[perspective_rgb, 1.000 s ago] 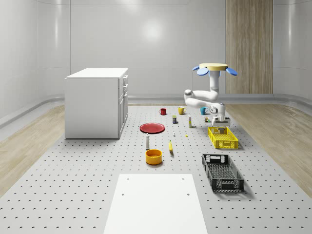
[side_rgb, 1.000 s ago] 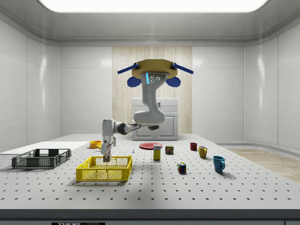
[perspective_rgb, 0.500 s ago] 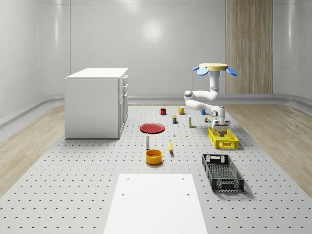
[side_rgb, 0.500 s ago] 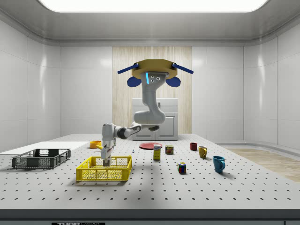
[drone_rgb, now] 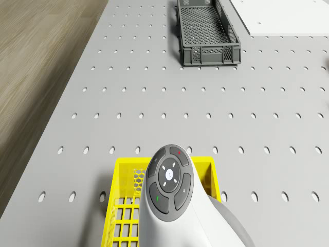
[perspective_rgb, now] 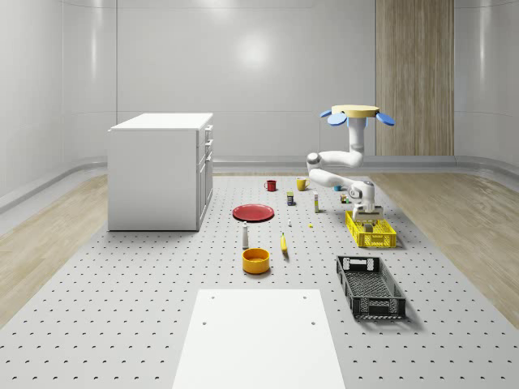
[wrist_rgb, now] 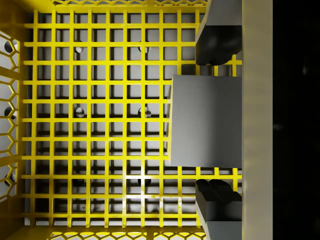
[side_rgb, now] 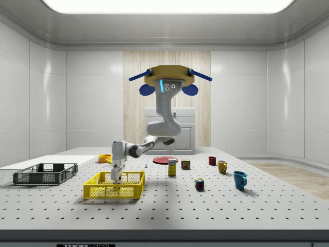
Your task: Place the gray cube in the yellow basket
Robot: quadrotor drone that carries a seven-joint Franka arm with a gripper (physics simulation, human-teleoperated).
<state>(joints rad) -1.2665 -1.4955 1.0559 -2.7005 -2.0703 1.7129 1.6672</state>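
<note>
**Gripper releases the gray cube into the yellow basket**

In the whole-scene view, we see the drone [perspective_rgb: 354,113] hovering over the perforated table [perspective_rgb: 122,324], beyond the far end of the yellow basket [perspective_rgb: 371,229]. Its white arm bends down, and the gripper [perspective_rgb: 370,224] now sits lower than a second ago, down among the basket walls. We judge the release step has begun.

In the side view, the gripper [side_rgb: 117,180] has dropped from above the basket's [side_rgb: 114,186] rim to inside it, near the basket's middle. The drone [side_rgb: 169,78] hovers as before, high and near the middle of the view.

In the drone view, the arm's smooth, rounded white wrist [drone_rgb: 169,188] hides part of the basket [drone_rgb: 121,206], a bright plastic lattice. A dark mesh crate [drone_rgb: 208,32] lies well apart.

In the wrist view, the fingers [wrist_rgb: 218,37] stand open, with a gap on both sides of the gray cube [wrist_rgb: 205,120], a matte, flat-faced block. It has been let go over the basket's [wrist_rgb: 95,120] square-grid floor; we cannot tell if it touches.
</note>
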